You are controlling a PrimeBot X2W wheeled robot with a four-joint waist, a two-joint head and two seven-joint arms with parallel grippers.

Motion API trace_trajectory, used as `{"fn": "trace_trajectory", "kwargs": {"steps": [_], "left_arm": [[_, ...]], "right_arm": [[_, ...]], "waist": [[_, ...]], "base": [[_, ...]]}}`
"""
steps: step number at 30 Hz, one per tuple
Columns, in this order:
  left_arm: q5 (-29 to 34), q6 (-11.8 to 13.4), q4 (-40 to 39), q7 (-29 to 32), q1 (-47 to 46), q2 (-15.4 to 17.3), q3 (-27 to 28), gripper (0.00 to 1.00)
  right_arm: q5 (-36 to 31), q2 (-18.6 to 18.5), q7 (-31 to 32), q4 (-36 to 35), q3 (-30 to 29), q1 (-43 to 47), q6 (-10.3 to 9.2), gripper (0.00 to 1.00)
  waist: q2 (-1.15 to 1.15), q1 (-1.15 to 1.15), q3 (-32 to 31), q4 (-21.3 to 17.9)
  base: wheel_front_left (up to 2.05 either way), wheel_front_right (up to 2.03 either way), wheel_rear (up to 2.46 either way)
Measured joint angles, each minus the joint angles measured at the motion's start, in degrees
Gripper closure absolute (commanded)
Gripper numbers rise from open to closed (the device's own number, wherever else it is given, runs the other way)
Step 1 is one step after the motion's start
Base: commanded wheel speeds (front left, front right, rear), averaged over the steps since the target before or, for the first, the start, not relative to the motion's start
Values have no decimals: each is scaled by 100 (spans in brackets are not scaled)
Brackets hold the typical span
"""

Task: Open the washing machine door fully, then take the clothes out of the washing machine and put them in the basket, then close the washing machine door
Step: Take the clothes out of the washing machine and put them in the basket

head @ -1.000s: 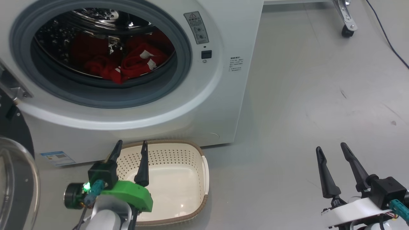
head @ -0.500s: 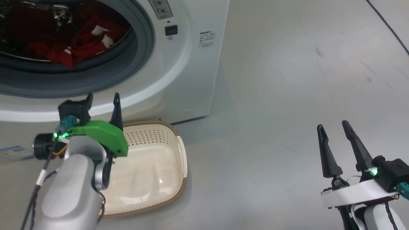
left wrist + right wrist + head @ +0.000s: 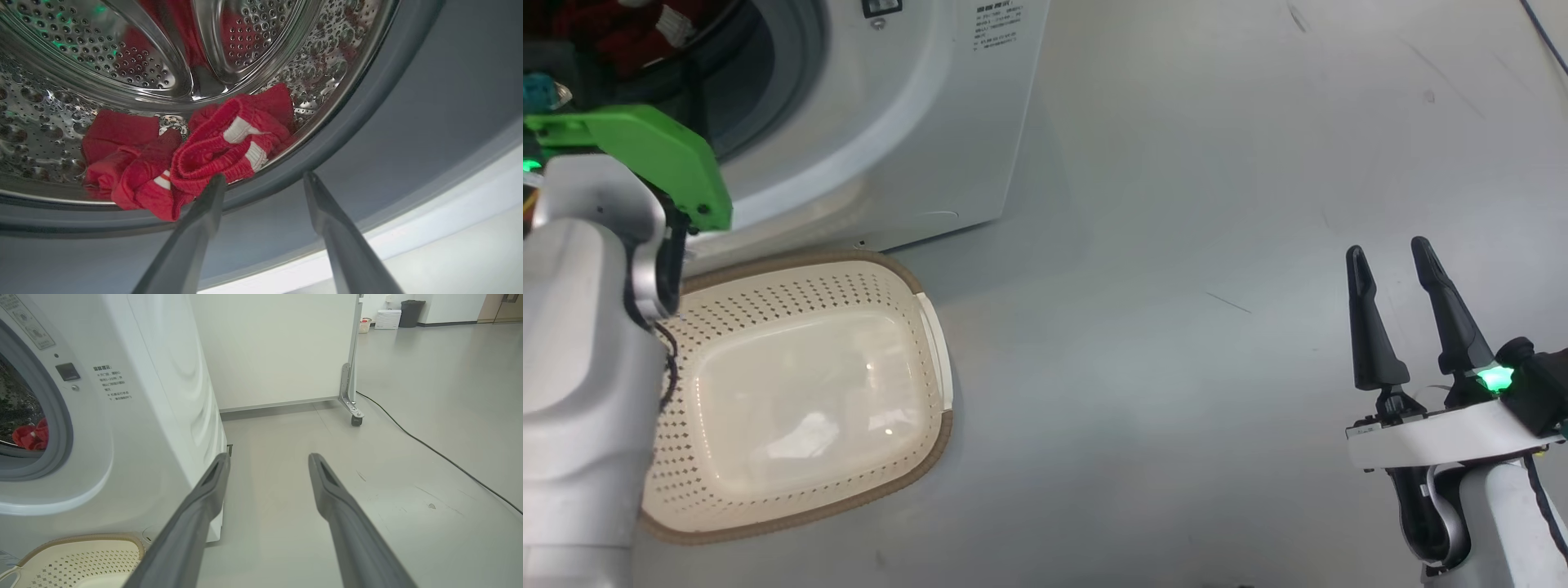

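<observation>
Clothes [image 3: 196, 163], red with white stripes, heaped at front lip of washing machine [image 3: 915, 122] drum [image 3: 122, 61]. Basket [image 3: 931, 327] on floor [image 3: 1176, 367] below machine front, bare cream bottom showing. Left gripper [image 3: 263, 175] spread at drum mouth, close to clothes; right gripper [image 3: 1387, 245] spread over floor.

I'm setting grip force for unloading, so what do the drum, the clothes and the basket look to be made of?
The drum: polished metal, likely stainless steel, going by its mirror-like reflections and punched holes.
The clothes: soft red knit fabric with white ribbed bands, probably synthetic sportswear; it lies crumpled in folds.
The basket: cream moulded plastic, slightly glossy, with perforated walls. Its brown rim looks woven, but the material is unclear.
</observation>
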Motion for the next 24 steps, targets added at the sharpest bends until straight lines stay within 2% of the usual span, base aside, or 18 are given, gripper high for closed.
{"fn": "trace_trajectory", "kwargs": {"steps": [11,24], "left_arm": [[235,-8,100,764,-1184,470,24,0],[260,-8,506,1412,-1677,686,108,0]], "right_arm": [[224,22,0,20,24,-382,0,0],[374,29,-30,124,148,-724,0,0]], "waist": [[0,0,587,-250],[0,0,1065,-517]], "base": [[0,0,0],[0,0,0]]}}
